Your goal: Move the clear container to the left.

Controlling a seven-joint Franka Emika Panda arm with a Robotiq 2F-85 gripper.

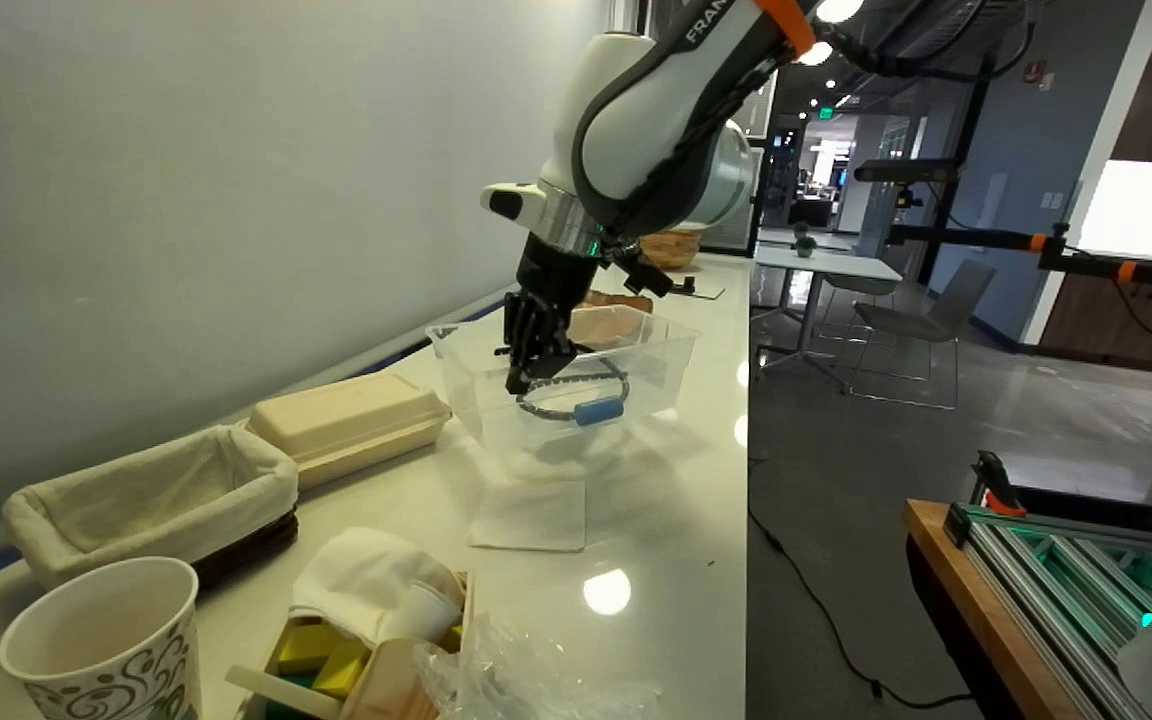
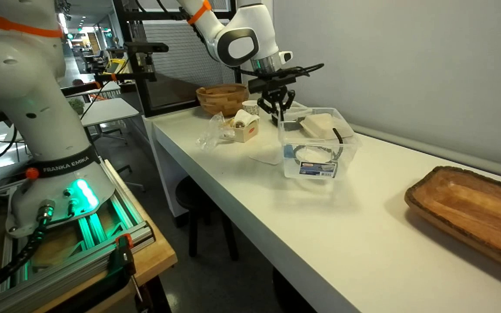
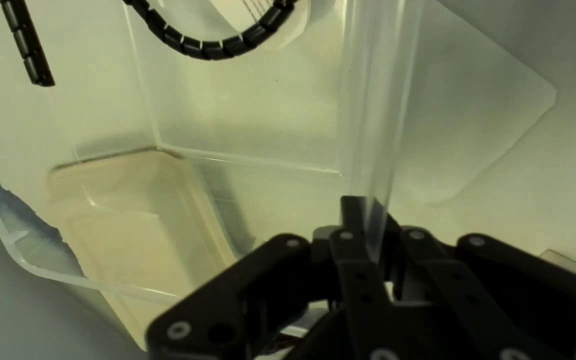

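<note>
The clear container is a large rectangular see-through plastic box, seen in both exterior views (image 1: 476, 400) (image 2: 347, 154). It stands upright at the middle of the counter; I cannot tell whether its base touches the surface. A dark beaded loop with a blue handle (image 1: 598, 410) is inside it. My gripper (image 1: 526, 380) is at the container's wall nearest the other tableware, and it also shows in an exterior view (image 2: 279, 116). In the wrist view the clear wall (image 3: 383, 110) runs between the closed fingers (image 3: 368, 215). The lower fingertips are partly hidden.
A beige takeout tray (image 1: 346, 420) and a cloth-lined basket (image 1: 156, 500) stand along the wall. A paper cup (image 1: 101, 640), a box with yellow blocks (image 1: 326, 665) and a plastic bag (image 1: 536, 675) are nearby. A flat white sheet (image 1: 531, 515) and wooden tray (image 2: 472, 208) lie on the counter.
</note>
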